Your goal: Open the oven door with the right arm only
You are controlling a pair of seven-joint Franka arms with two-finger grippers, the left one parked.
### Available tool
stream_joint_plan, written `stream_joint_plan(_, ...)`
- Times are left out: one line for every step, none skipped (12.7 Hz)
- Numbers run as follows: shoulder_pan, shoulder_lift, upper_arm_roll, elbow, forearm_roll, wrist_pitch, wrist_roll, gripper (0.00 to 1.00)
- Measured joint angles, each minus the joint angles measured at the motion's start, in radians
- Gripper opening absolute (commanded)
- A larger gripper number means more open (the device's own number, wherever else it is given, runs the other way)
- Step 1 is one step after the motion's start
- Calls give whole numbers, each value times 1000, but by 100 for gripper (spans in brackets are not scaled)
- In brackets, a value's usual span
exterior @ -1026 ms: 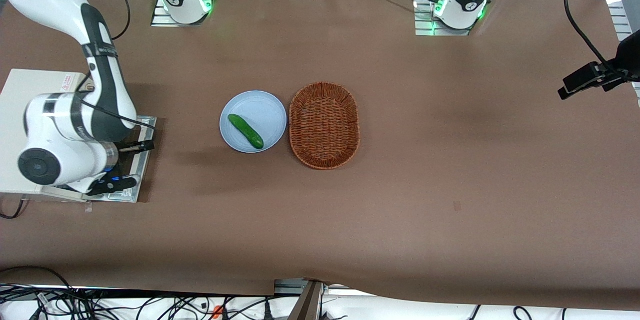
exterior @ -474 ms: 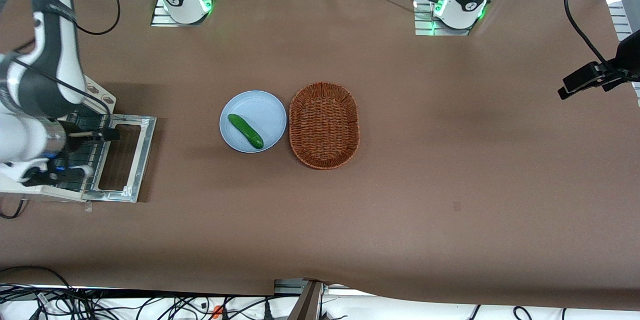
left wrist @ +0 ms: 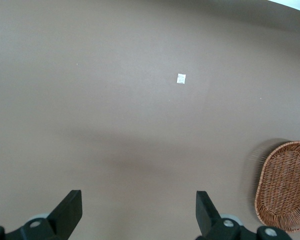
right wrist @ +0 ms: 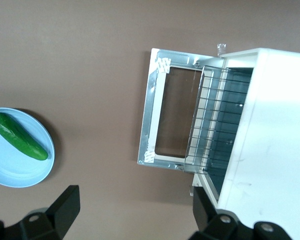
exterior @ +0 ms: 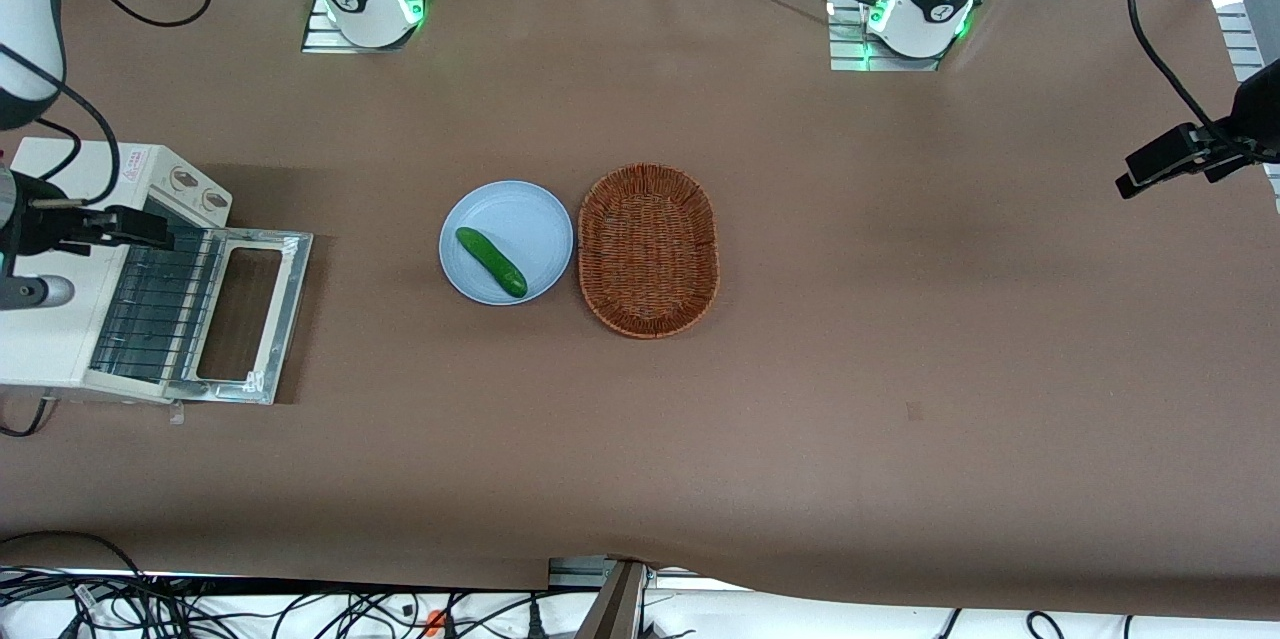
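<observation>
I see the oven door [exterior: 245,314] lying flat on the surface, fully dropped in front of the oven [exterior: 60,319], at nine o'clock from the plate [exterior: 520,219]. My hand [right wrist: 132,207] hangs released above the oven, gripping nothing. I judge the door stiff, hinged, its glass fragile and metal frame slick; its bar handle, unseen here, is the place to hold.

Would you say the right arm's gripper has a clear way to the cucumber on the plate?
Probably yes: the gripper hangs open above the oven, and nothing covers the cucumber on the plate.
</observation>
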Motion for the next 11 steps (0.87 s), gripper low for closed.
stream_joint_plan(0,-39,-1,-48,0,26,26,100)
stream_joint_plan(-1,-73,-1,-87,0,38,55,100)
stream_joint_plan(-1,-101,-1,-117,0,42,75,100)
stream_joint_plan(-1,-123,-1,-136,0,43,87,100)
stream_joint_plan(-1,-140,-1,-149,0,43,94,100)
stream_joint_plan(-1,-151,-1,-157,0,37,98,100)
stream_joint_plan(-1,-159,-1,-161,0,26,100,100)
stream_joint_plan(-1,-162,-1,-162,0,19,100,100)
stream_joint_plan(-1,-164,-1,-162,0,18,101,100)
stream_joint_plan(0,-166,-1,-161,0,17,100,100)
stream_joint_plan(0,-167,-1,-154,0,16,98,100)
